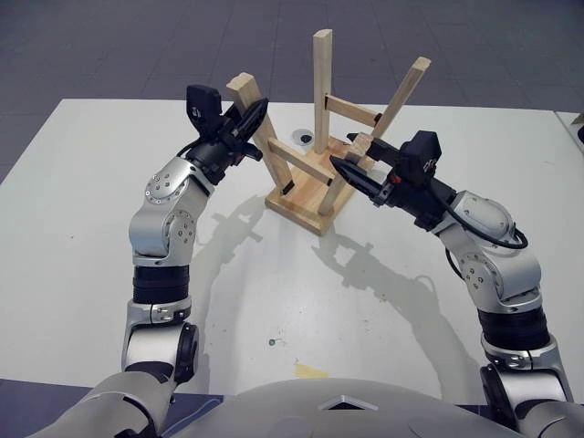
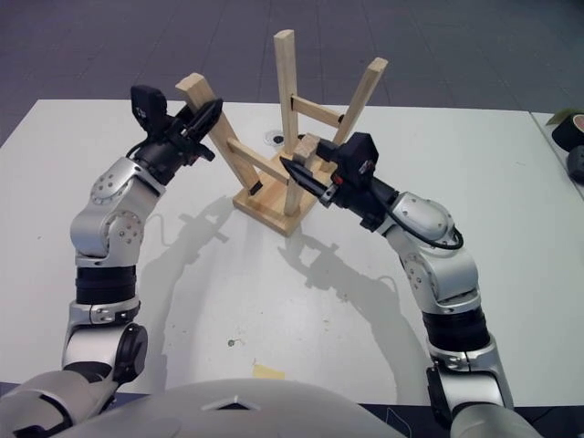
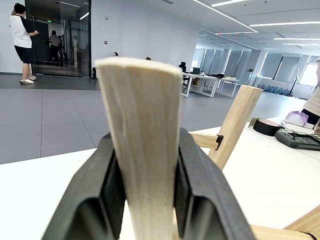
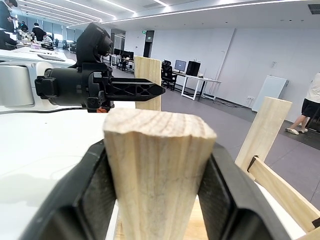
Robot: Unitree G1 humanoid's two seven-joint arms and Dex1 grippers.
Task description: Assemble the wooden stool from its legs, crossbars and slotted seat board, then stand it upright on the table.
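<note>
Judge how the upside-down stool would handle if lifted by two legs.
Probably rigid: crossbars brace the stool. Likely light, being slim bare wood. Could pivot, since left gripper and right gripper clamp only leg ends.

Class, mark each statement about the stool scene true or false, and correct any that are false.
1. The stool rests with its seat board on the table, legs pointing up. True.
2. The left hand is open and clear of the stool. False: it is shut on the left leg.
3. The right hand is clamped on the near-right leg. True.
4. No crossbar has been fitted between the legs. False: a crossbar already links two legs low down, and another sits higher at the back.
</note>
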